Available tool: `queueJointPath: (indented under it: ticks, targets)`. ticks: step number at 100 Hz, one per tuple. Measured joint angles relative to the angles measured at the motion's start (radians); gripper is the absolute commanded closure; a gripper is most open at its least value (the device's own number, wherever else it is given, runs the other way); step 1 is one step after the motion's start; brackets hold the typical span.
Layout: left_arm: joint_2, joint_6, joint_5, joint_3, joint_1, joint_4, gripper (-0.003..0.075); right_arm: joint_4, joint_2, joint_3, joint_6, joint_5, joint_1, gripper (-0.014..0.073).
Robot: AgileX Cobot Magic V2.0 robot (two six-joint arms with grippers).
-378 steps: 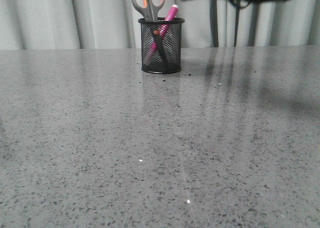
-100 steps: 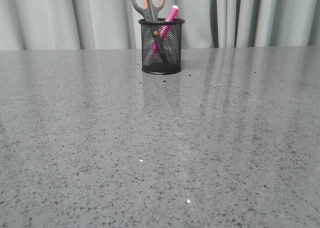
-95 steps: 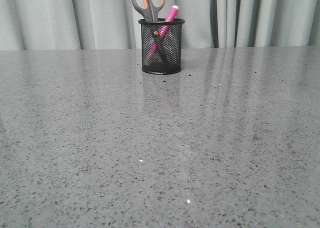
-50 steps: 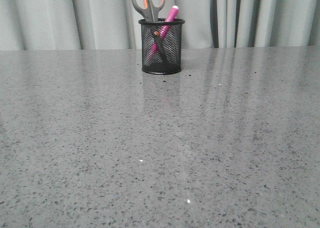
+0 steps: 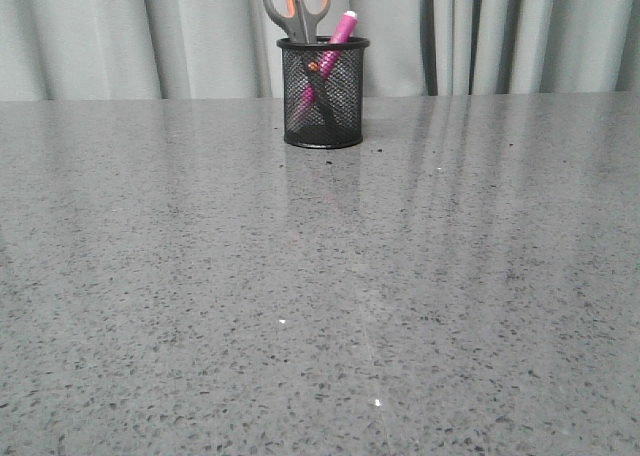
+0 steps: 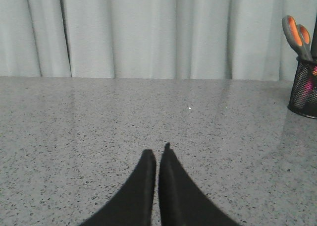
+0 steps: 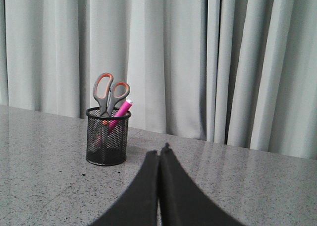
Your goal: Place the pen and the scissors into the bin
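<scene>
The black mesh bin point(image 5: 322, 91) stands at the far middle of the table. The scissors point(image 5: 293, 6) stand in it, grey-and-orange handles up. The pink pen point(image 5: 338, 31) leans in it beside them, cap end up. The bin shows in the right wrist view point(image 7: 107, 137) with the scissors point(image 7: 108, 93) and the pen point(image 7: 120, 112), and at the edge of the left wrist view point(image 6: 305, 87) with the scissors point(image 6: 297, 33). My left gripper point(image 6: 157, 152) is shut and empty above bare table, far from the bin. My right gripper point(image 7: 158, 151) is shut and empty, apart from the bin. Neither gripper shows in the front view.
The grey speckled table point(image 5: 320, 276) runs back to pale grey curtains point(image 5: 100, 36) behind its far edge. A few small dark specks lie on the table by the bin's base.
A dark arm that crossed the top of the front view 3.8 s ago has left that view. The bin, scissors and pen have not moved over the last second.
</scene>
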Motion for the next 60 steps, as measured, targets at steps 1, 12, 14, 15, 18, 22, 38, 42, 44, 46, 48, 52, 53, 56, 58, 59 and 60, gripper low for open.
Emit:
queueJointPath:
  ticks: [1, 12, 14, 15, 18, 22, 38, 42, 44, 46, 48, 52, 53, 56, 58, 59, 60]
  targets:
    - [0.000, 0.000, 0.000, 0.000, 0.000, 0.000, 0.0739, 0.000, 0.000, 0.000, 0.000, 0.000, 0.000, 0.0664]
    - [0.000, 0.000, 0.000, 0.000, 0.000, 0.000, 0.0739, 0.000, 0.000, 0.000, 0.000, 0.000, 0.000, 0.0664]
    - [0.000, 0.000, 0.000, 0.000, 0.000, 0.000, 0.0739, 0.000, 0.000, 0.000, 0.000, 0.000, 0.000, 0.0664]
    - [0.000, 0.000, 0.000, 0.000, 0.000, 0.000, 0.0739, 0.000, 0.000, 0.000, 0.000, 0.000, 0.000, 0.0664]
    - [0.000, 0.000, 0.000, 0.000, 0.000, 0.000, 0.0739, 0.000, 0.000, 0.000, 0.000, 0.000, 0.000, 0.0664]
    - [0.000, 0.000, 0.000, 0.000, 0.000, 0.000, 0.0739, 0.000, 0.000, 0.000, 0.000, 0.000, 0.000, 0.0664]
    - [0.000, 0.000, 0.000, 0.000, 0.000, 0.000, 0.0739, 0.009, 0.000, 0.012, -0.001, 0.003, -0.009, 0.0664]
    - [0.000, 0.000, 0.000, 0.000, 0.000, 0.000, 0.0739, 0.029, -0.001, 0.014, -0.002, 0.020, -0.024, 0.0664]
    - [0.000, 0.000, 0.000, 0.000, 0.000, 0.000, 0.0739, 0.040, -0.002, 0.016, -0.002, 0.036, -0.034, 0.0664]
    - [0.000, 0.000, 0.000, 0.000, 0.000, 0.000, 0.0739, 0.049, -0.002, 0.015, -0.002, 0.053, -0.042, 0.0664]
    - [0.000, 0.000, 0.000, 0.000, 0.000, 0.000, 0.0739, 0.056, -0.003, 0.016, -0.002, 0.073, -0.055, 0.0664]
    - [0.000, 0.000, 0.000, 0.000, 0.000, 0.000, 0.0739, 0.061, -0.005, 0.019, -0.002, 0.112, -0.084, 0.0664]
    - [0.000, 0.000, 0.000, 0.000, 0.000, 0.000, 0.0739, 0.061, -0.005, 0.019, -0.002, 0.118, -0.094, 0.0664]
    - [0.000, 0.000, 0.000, 0.000, 0.000, 0.000, 0.0739, 0.062, -0.005, 0.021, -0.002, 0.137, -0.115, 0.0664]
    - [0.000, 0.000, 0.000, 0.000, 0.000, 0.000, 0.0739, 0.062, -0.008, 0.024, -0.002, 0.148, -0.129, 0.0664]
    - [0.000, 0.000, 0.000, 0.000, 0.000, 0.000, 0.0739, 0.062, -0.007, 0.023, -0.002, 0.154, -0.134, 0.0664]
    - [0.000, 0.000, 0.000, 0.000, 0.000, 0.000, 0.0739, 0.062, -0.010, 0.025, -0.002, 0.156, -0.143, 0.0664]
